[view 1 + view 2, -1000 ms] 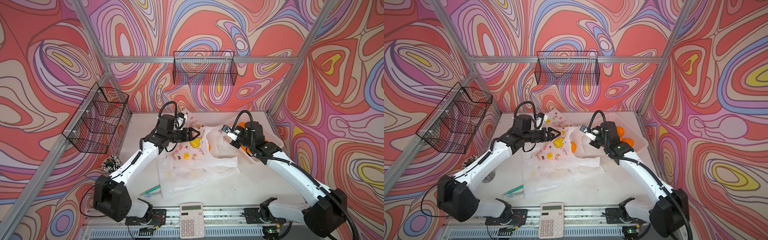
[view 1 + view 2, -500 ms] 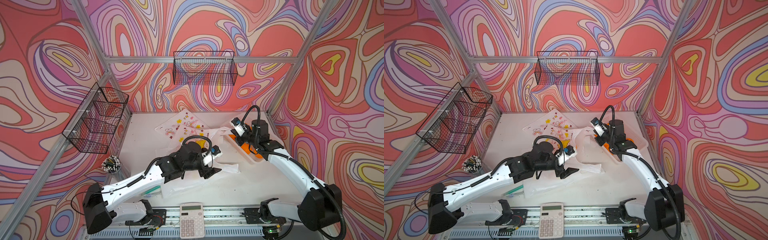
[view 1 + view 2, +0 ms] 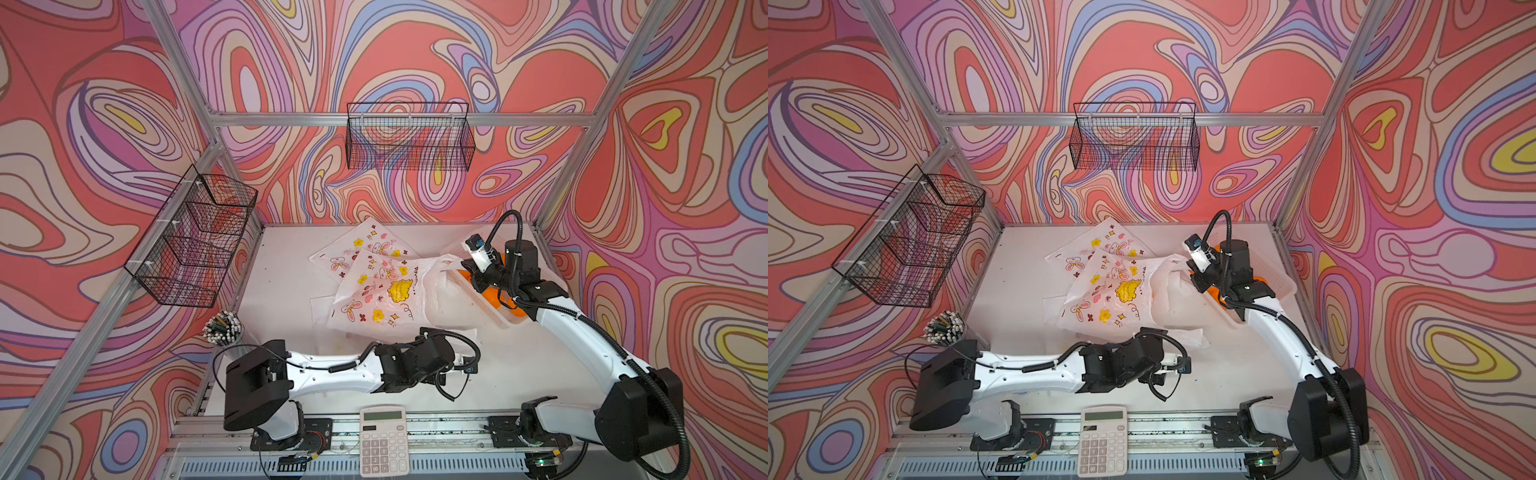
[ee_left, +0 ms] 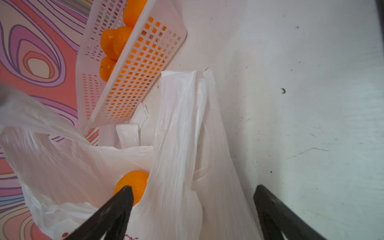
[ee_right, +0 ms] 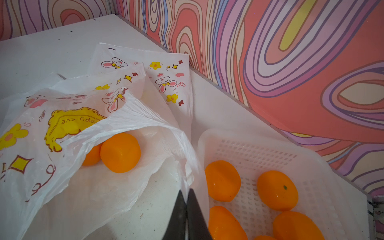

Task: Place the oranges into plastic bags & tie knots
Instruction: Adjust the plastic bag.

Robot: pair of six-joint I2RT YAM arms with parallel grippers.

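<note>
We see the left gripper [image 4: 193, 187] released: its 2 fingers [image 4: 116, 207] stand wide apart and grasp nothing. A loose handle [image 4: 182, 124] of the open bag [image 3: 382, 291] lies flat on the table [image 3: 282, 291] between them. In both top views that arm lies low along the table's 6 o'clock edge, with its gripper at about 5 o'clock of the open bag.

The right gripper [image 5: 185, 193] is clenched, fingers pressed together on what looks like the thin rim of the open bag. It holds the mouth up on the bag's 3 o'clock side. Inside the mouth, 2 oranges [image 5: 120, 152] lie touching each other.

The basket [image 5: 249, 137] sits at 3 o'clock on the table, just beside the open bag, and holds at least 5 more oranges. The right arm reaches over it.

A flat bag [image 3: 365, 245] lies at 12 o'clock, partly under the open bag. A calculator [image 3: 383, 440] rests at 6 o'clock on the front rail, and a cup of pens [image 3: 222, 328] stands at 8 o'clock.
</note>
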